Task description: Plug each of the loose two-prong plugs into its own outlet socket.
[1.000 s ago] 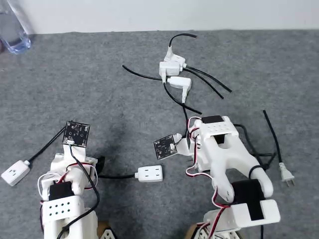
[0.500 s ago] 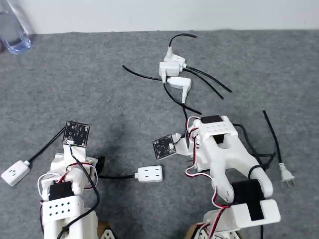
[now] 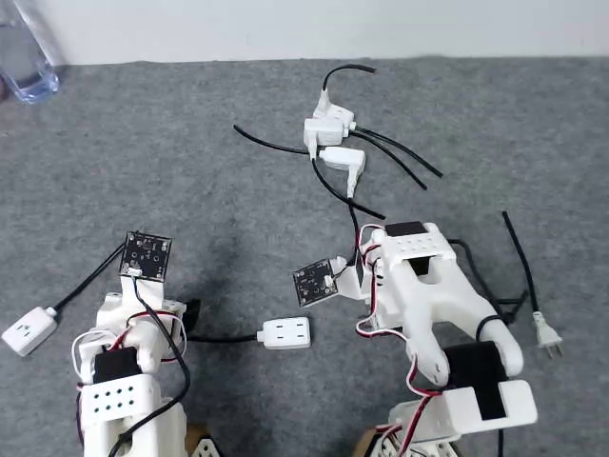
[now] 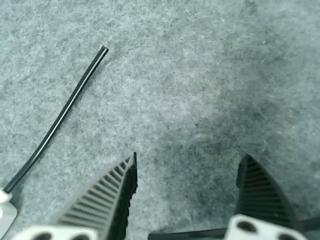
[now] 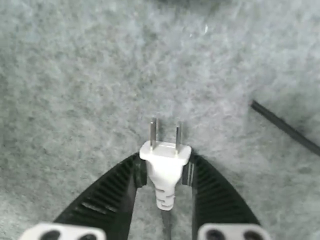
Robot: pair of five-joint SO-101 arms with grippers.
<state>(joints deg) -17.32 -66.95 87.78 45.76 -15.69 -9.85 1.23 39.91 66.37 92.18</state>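
A plug (image 5: pixel 165 156) is clamped in the right pincer (image 5: pixel 165 167), prongs pointing out beyond its tips. The left pincer (image 4: pixel 190 162) is held spread wide, with a cable (image 4: pixel 65 112) lying beside it.

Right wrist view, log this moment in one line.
right gripper: shut on white plug, prongs exposed | left gripper: open above grey mat | outlet socket: empty

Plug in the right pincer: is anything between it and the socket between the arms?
Nothing visible. Bare carpet lies ahead of the plug, and the socket sits on open carpet.
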